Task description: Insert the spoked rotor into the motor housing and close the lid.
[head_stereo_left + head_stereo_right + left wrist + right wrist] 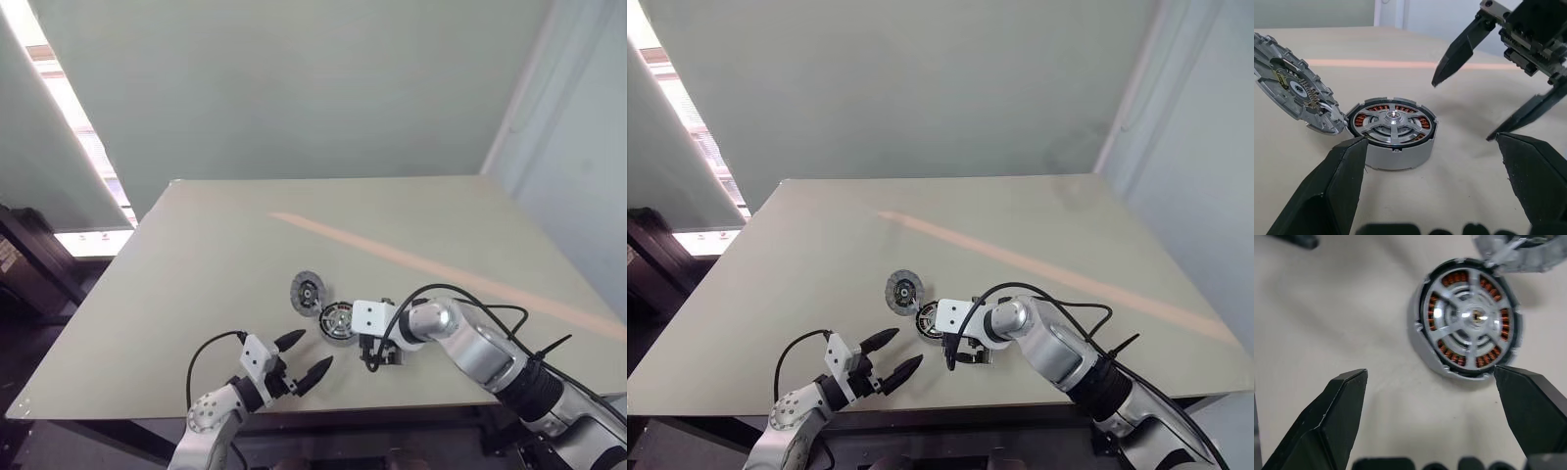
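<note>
— Fingers first: the right gripper (1430, 416) stands spread wide and holds nothing, and so does the left gripper (1440, 186); neither touches a part.

— Where's the work?

— Just beyond both sets of fingers, the spoked rotor (1471, 316) already sits inside the motor housing (1392, 128) on the tabletop (196, 255). The lid (1290, 85) leans tilted against the housing's rim, on the side away from the right fingers.

— Handling?

— Likely rigid, smooth, thin metal; I'd pinch its toothed edge, since the flat face looks slippery.

Lid (1518, 252) cut off by frame edge in right wrist view; far rim unseen.
</note>
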### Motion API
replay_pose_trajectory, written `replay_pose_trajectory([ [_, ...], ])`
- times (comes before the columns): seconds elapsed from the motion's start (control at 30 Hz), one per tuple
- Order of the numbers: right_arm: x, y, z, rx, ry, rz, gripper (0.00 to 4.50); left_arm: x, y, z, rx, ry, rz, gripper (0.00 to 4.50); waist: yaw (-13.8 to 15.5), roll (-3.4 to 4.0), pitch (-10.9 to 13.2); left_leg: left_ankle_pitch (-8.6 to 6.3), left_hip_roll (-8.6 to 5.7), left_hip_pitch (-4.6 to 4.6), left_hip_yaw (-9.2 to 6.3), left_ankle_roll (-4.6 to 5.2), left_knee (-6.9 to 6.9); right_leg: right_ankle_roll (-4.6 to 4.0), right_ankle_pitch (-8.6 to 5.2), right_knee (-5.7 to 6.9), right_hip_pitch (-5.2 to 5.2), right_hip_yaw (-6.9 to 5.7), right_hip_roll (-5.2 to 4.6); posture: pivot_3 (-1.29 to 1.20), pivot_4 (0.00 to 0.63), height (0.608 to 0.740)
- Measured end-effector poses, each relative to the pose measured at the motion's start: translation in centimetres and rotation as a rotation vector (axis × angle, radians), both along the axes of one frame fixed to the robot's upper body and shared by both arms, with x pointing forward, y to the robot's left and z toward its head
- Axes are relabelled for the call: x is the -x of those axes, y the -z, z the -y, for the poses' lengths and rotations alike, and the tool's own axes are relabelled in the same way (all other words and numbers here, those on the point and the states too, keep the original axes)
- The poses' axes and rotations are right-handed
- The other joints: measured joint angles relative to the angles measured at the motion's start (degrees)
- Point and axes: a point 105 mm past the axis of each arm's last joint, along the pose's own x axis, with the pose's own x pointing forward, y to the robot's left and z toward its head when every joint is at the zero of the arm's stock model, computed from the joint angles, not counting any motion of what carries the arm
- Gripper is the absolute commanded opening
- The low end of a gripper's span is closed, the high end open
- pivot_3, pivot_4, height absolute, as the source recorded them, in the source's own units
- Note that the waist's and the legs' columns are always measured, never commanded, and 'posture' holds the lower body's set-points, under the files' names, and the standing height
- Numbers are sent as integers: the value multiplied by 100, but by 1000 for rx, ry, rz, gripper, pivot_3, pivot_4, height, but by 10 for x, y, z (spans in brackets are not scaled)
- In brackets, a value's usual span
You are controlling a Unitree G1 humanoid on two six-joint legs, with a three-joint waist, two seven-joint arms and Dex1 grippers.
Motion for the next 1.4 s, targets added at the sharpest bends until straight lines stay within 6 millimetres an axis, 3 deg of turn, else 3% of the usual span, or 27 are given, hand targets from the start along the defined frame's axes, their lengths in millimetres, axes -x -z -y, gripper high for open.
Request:
replay_pose_trajectory([
  [0.23,-3,1,-9,90,-67,26,4470,1,1,2,7,1,-4,4500,0,-2,-2,0,0,2,-1,0,7,-1,2,9,1,-1,0,0,0,740],
  [0.67,-10,29,-15,149,-72,-6,4470,2,2,2,7,-4,-9,4500,0,-2,-4,1,0,2,-1,-1,16,-3,5,18,2,-2,0,0,0,740],
  [0.77,-13,30,-17,135,-66,-2,3881,2,2,1,6,-6,-10,4500,-5,-4,-9,1,1,7,1,-1,20,-4,6,25,3,0,1,0,0,740],
  [1.07,-22,28,-18,122,-52,45,710,2,3,1,5,-8,-12,4500,-3,-6,-17,2,2,26,1,-4,34,-11,0,68,6,1,4,0,0,740],
  [1.13,-21,28,-19,119,-64,41,178,2,3,0,3,-9,-12,4500,-4,-13,-24,2,5,40,2,-4,33,-13,-1,67,13,2,7,0,0,740],
  [1.17,-19,30,-22,111,-73,33,8,2,3,0,4,-9,-10,4500,-4,-12,-25,2,6,40,4,-4,33,-14,-2,69,16,4,7,0,0,740],
  [1.4,-18,32,-22,110,-85,29,8,2,3,0,4,-12,-10,4500,-3,-11,-26,3,8,59,5,-6,34,-18,-4,71,21,3,8,0,0,740],
])
